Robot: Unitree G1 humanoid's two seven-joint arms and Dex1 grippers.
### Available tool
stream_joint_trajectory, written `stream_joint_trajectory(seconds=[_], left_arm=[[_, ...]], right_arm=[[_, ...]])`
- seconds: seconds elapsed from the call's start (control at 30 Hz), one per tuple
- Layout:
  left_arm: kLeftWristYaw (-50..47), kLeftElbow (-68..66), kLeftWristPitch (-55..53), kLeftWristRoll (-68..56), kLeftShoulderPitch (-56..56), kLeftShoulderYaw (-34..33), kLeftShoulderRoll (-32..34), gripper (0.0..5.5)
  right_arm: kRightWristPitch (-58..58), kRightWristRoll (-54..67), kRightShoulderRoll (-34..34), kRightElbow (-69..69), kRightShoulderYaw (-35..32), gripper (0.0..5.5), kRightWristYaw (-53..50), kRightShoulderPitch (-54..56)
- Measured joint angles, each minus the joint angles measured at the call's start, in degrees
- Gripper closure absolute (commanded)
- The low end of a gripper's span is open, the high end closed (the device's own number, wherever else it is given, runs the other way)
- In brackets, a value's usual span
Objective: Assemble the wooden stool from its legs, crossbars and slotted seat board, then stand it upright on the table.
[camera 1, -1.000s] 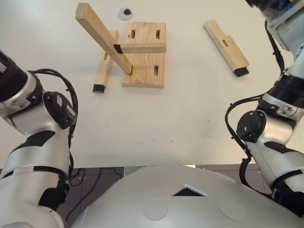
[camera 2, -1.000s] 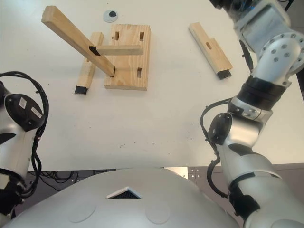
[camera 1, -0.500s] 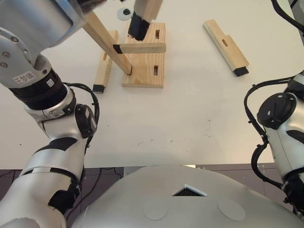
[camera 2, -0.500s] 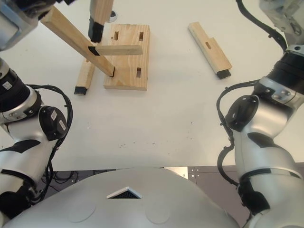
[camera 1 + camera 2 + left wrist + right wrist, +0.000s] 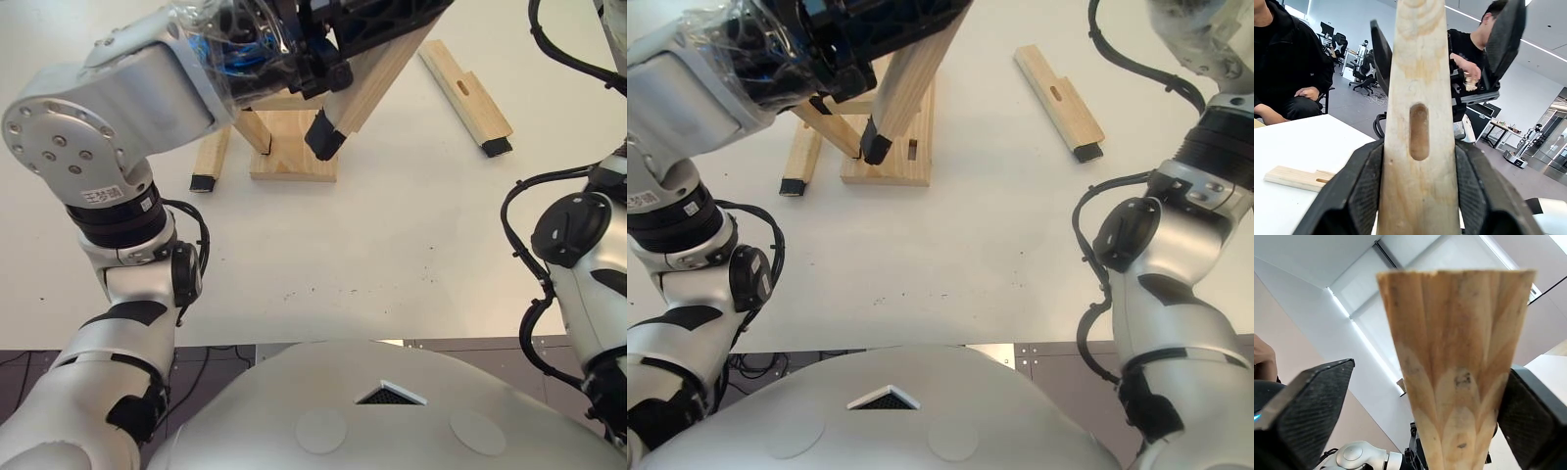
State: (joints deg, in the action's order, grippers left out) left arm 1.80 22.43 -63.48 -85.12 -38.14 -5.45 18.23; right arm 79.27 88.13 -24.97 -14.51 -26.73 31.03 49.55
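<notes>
My left gripper (image 5: 338,44) is shut on a wooden leg (image 5: 367,73) with a black foot cap (image 5: 323,137). It holds the leg tilted, cap down, just above the slotted seat board (image 5: 294,162). The left wrist view has the fingers (image 5: 1366,196) clamped on that slotted leg (image 5: 1420,161). Another leg (image 5: 838,127) stands slanted in the board, mostly hidden behind my arm. Two loose legs lie flat, one left of the board (image 5: 211,157) and one at the far right (image 5: 468,98). Black fingers (image 5: 1308,406) of my right gripper (image 5: 1459,396) are open around the end of the left gripper's leg raised toward the ceiling.
The white table (image 5: 392,245) has free room between the seat board and its near edge. My left forearm (image 5: 137,88) reaches across the table's left part, covering the far side of the board.
My left arm has swung in over the board with the capped leg, bringing it lower and nearer, tilted with the cap by the board's near right side. My right gripper has lifted out of the head views.
</notes>
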Motion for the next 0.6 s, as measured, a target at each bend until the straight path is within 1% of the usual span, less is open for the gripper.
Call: stream_joint_trajectory(seconds=[0.2, 0.37, 0.4, 0.57, 0.6], left_arm=[[0.05, 0.38, 1.05, -0.44, 0.21, 0.61, 1.63, 3.49], [0.71, 0.46, 1.32, -0.65, 0.27, 0.71, 2.28, 3.49], [0.81, 0.45, 1.36, -0.64, 0.35, 0.71, 2.36, 3.49], [2.20, 0.33, 2.07, 0.32, 0.82, 0.82, 2.85, 3.49], [2.54, 0.22, 2.07, 0.88, 0.94, 0.92, 2.90, 3.13]], right_arm=[[-0.67, -1.78, -0.84, 0.61, 2.03, 2.42, 1.59, -0.63], [-1.71, -3.87, -1.02, 1.10, 3.09, 3.18, 3.71, -1.24], [-1.90, -4.37, -1.02, 1.17, 3.24, 3.28, 4.00, -1.31], [-3.12, -5.98, -1.11, 1.76, 4.10, 3.30, 5.34, -1.43], [-3.54, -6.87, -1.16, 2.17, 4.37, 3.31, 5.66, -1.52]])
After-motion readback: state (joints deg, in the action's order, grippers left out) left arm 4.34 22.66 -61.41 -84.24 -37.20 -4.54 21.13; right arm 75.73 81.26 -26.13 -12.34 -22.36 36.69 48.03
